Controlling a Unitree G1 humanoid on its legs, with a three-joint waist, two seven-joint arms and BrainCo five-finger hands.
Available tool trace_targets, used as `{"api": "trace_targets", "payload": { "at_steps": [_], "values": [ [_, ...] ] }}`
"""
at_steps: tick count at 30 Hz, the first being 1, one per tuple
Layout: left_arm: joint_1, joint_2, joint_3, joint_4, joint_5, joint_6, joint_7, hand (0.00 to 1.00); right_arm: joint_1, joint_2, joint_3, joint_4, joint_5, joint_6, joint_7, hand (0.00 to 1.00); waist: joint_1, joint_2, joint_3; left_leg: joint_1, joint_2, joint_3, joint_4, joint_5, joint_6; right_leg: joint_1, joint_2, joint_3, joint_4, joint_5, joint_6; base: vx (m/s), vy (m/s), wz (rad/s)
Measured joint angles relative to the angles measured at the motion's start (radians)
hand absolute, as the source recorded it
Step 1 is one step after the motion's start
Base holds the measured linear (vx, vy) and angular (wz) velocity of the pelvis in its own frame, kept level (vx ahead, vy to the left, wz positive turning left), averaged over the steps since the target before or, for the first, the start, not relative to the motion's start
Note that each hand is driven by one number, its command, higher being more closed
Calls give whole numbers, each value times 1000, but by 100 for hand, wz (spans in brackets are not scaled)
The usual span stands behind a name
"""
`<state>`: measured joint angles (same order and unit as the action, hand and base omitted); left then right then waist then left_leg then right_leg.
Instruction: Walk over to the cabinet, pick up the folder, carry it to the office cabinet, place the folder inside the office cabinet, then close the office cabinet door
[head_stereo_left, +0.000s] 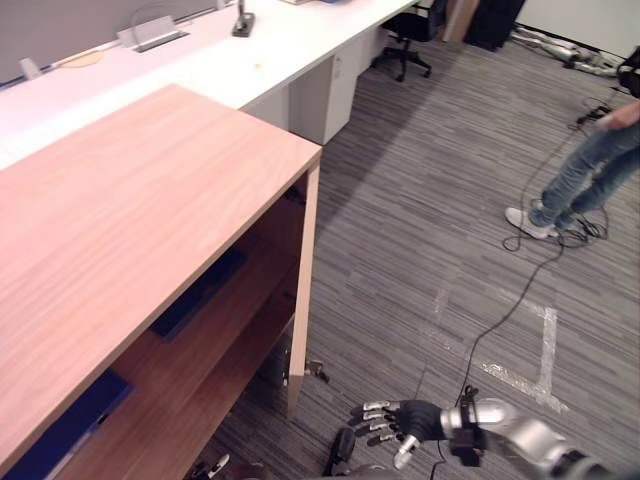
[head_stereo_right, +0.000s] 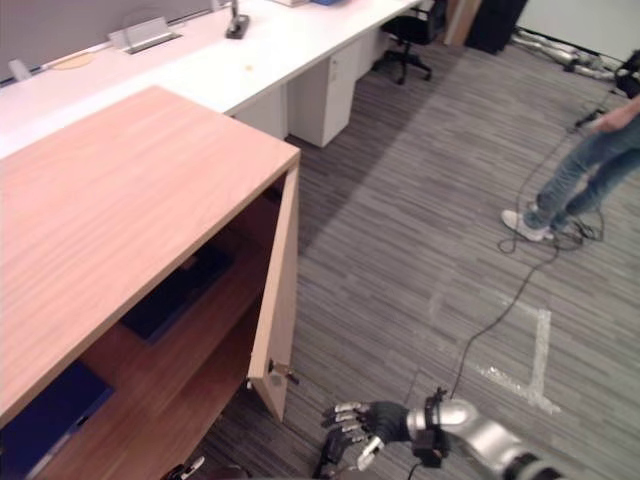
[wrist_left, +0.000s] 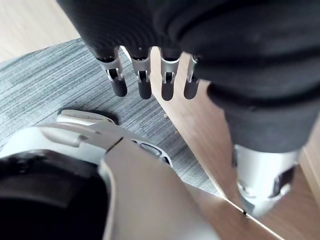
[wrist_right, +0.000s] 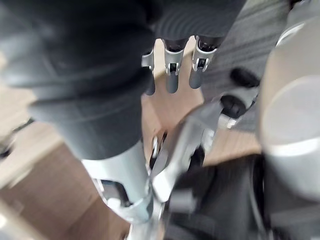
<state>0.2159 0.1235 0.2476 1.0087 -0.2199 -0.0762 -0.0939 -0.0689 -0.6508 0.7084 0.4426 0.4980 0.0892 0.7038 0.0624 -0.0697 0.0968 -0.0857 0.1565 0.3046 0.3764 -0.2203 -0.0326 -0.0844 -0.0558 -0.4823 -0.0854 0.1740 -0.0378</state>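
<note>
looking into the cabinet (head_stereo_left: 130, 210), you find the folder (head_stereo_left: 195, 293) flat on its shelf (head_stereo_left: 220, 345), probably thin and stiff. right robot hand (head_stereo_left: 412, 420) and left robot hand (wrist_left: 144, 85) hang slack-fingered, empty. push the light door (head_stereo_right: 278, 290) at its free edge.

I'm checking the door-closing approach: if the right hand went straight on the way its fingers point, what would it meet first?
Probably the lower free edge of the open cabinet door, just beyond the open right hand, though depth is unclear.

Blue folder (head_stereo_left: 70, 420) half hidden under cabinet top (head_stereo_left: 130, 220)
</note>
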Motion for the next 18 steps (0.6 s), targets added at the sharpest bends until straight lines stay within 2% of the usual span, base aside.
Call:
{"api": "trace_targets", "payload": {
  "at_steps": [2,4,5,6,7,8,10,12,13,15,17,18],
  "values": [
    [-10,-4,-26,3,-37,-2,14,0,-23,204,-138,316,-133,-36,-133,0,6,23,16,-18,62,169,39,-47,63,16,1,-81,0,-18,1,-11,-30,93],
    [-16,-4,-33,14,-52,-1,24,0,-50,324,-252,501,-181,-53,-210,0,11,30,21,-8,103,272,42,-48,67,23,-18,-139,0,-20,3,33,-32,103],
    [-20,-8,-41,21,-56,4,26,0,-67,381,-339,599,-238,-55,-265,0,7,43,29,4,118,326,37,-24,44,38,-32,-189,1,-22,7,54,-20,120],
    [-23,-13,-44,22,-57,6,27,0,-74,407,-392,646,-277,-59,-304,0,6,49,31,5,121,334,27,-10,31,44,-40,-212,1,-22,8,75,31,115],
    [-26,-19,-42,21,-60,9,29,0,-89,454,-517,731,-329,-60,-357,0,16,57,37,17,107,338,-8,23,-20,57,-55,-250,1,-19,18,59,54,79],
    [-25,-20,-40,21,-62,11,31,0,-94,475,-578,759,-344,-60,-391,0,19,56,39,22,91,332,-32,37,-25,62,-66,-263,1,-18,23,59,70,87],
    [-29,-21,-40,21,-59,27,47,0,-73,532,-798,792,-368,-66,-524,0,10,59,34,64,-10,273,-194,115,-17,90,-120,-337,1,-16,44,57,90,92],
    [-40,-24,-47,21,-50,28,57,0,-50,551,-917,791,-360,-70,-587,0,-3,66,29,95,-76,220,-334,189,-9,101,-148,-397,1,-13,63,106,130,100],
    [-45,-22,-49,22,-38,29,63,0,-35,562,-977,790,-338,-69,-614,0,-5,67,29,100,-97,187,-385,220,-3,105,-157,-430,2,-11,71,110,95,93],
    [-46,-21,-49,22,-28,29,66,0,-10,578,-1052,790,-289,-70,-633,0,-7,67,29,100,-117,138,-409,233,5,124,-172,-480,3,-3,85,123,81,84],
    [-46,-20,-59,26,-13,28,66,0,24,583,-1087,788,-264,-73,-633,0,-18,73,25,108,-139,88,-408,232,8,161,-212,-543,51,-19,114,149,125,101],
    [-47,-17,-77,42,-1,27,66,0,46,581,-1091,787,-254,-85,-635,0,-27,83,18,117,-155,56,-407,228,14,174,-276,-586,160,-65,136,207,230,110]
  ]
}}
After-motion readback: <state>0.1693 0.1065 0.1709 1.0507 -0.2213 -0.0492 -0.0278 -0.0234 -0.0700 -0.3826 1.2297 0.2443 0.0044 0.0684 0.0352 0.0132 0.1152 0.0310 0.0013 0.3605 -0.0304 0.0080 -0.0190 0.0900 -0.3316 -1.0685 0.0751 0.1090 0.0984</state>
